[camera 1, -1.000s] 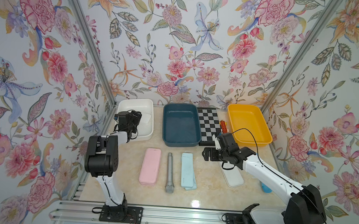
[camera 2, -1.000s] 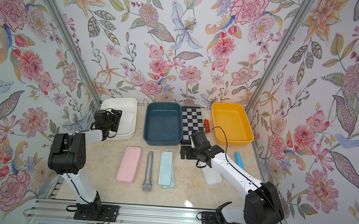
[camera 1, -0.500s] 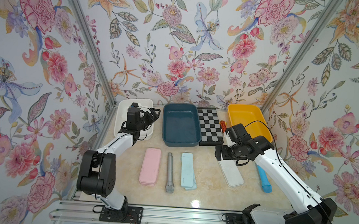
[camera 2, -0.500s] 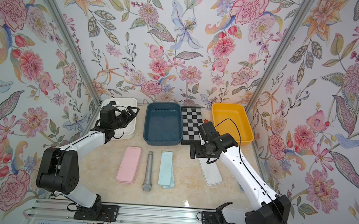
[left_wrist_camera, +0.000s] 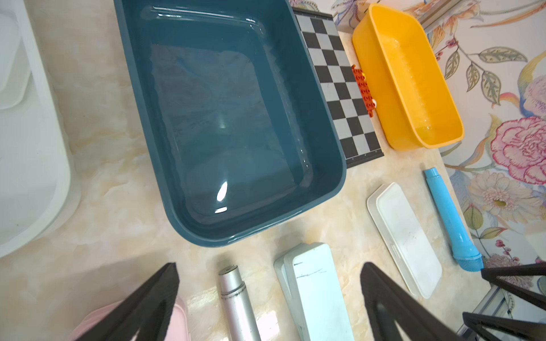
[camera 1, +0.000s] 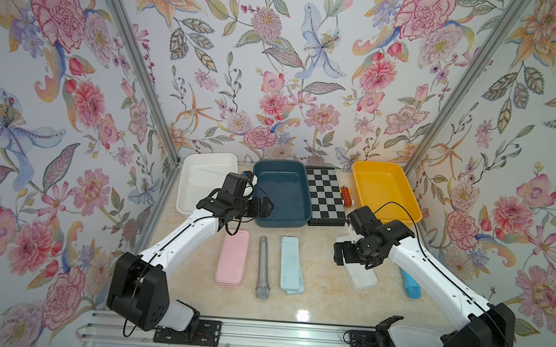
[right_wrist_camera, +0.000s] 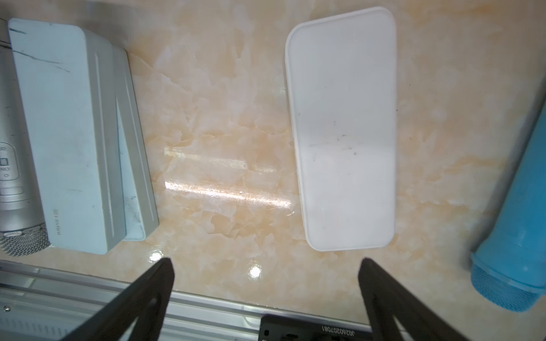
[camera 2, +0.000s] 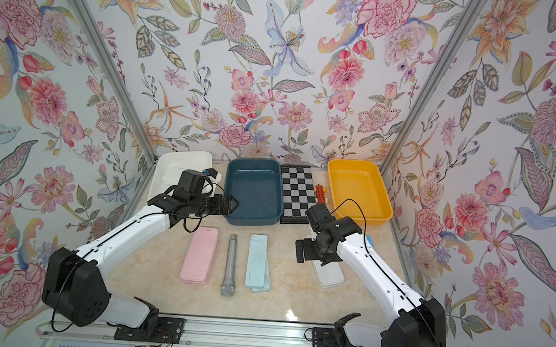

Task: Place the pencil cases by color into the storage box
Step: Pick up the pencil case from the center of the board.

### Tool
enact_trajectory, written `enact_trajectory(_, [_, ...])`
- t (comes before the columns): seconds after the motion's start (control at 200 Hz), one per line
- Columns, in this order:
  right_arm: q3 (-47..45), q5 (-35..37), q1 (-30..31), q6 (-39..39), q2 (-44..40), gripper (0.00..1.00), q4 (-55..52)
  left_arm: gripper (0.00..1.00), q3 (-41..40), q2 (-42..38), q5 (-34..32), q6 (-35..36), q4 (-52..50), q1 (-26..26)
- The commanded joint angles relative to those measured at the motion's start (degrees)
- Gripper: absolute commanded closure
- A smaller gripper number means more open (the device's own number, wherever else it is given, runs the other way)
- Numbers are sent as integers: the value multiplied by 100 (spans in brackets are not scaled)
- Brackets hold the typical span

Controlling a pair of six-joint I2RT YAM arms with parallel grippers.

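While both arms hover empty, I judge the white pencil case (camera 1: 363, 279) is the step in hand. In both top views the left gripper (camera 1: 265, 209) hangs wide open over the blue bin (camera 1: 283, 223)'s near corner. The right gripper (camera 1: 338, 257), equally wide, hovers above that case on the table (camera 1: 321, 296). The pink cases (camera 1: 232, 260) and pale blue cases (camera 1: 292, 265) lie stacked either side of a microphone (camera 1: 263, 263). Left wrist view: jaws spread, nothing between. Right wrist view: the case lies off-centre from the spread jaws, so next I must centre, descend and pinch its narrow width.

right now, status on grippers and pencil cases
Open, empty: left gripper and right gripper. Right near white case; pink stack, pale blue stack on table. Between stacks: grey microphone.
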Motion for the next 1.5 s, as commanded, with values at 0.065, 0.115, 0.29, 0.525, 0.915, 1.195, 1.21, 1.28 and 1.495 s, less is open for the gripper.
enact_trajectory(0.065, [-105, 188, -240, -111, 203, 0, -72, 2, -15, 71, 64, 493, -458, -418])
enact_trajectory(0.115, [-89, 204, -316, -194, 261, 0, -133, 2, 33, 143, 73, 546, -467, -519])
enact_trajectory(0.29, [-9, -129, -581, -535, 581, 0, -343, 2, 243, 315, 200, 617, -459, -657])
enact_trajectory(0.525, [515, -243, -762, -779, 1254, 0, -597, 2, 454, 560, 549, 873, -457, -757])
enact_trajectory(0.915, [1095, 35, -980, -1412, 2198, 0, -216, 2, 820, 1086, 929, 934, -457, -753])
enact_trajectory(1.195, [956, -84, -1326, -2018, 2426, 0, 271, 2, 884, 1174, 1028, 1114, -457, -698])
enact_trajectory(1.21, [948, -85, -1341, -2031, 2434, 0, 278, 2, 882, 1174, 1038, 1118, -460, -688])
enact_trajectory(1.28, [940, -104, -1434, -2087, 2519, 0, 269, 2, 865, 1186, 1053, 1121, -457, -670])
enact_trajectory(1.495, [813, -280, -1567, -2144, 2737, 0, 493, 2, 847, 1203, 1101, 1092, -445, -656])
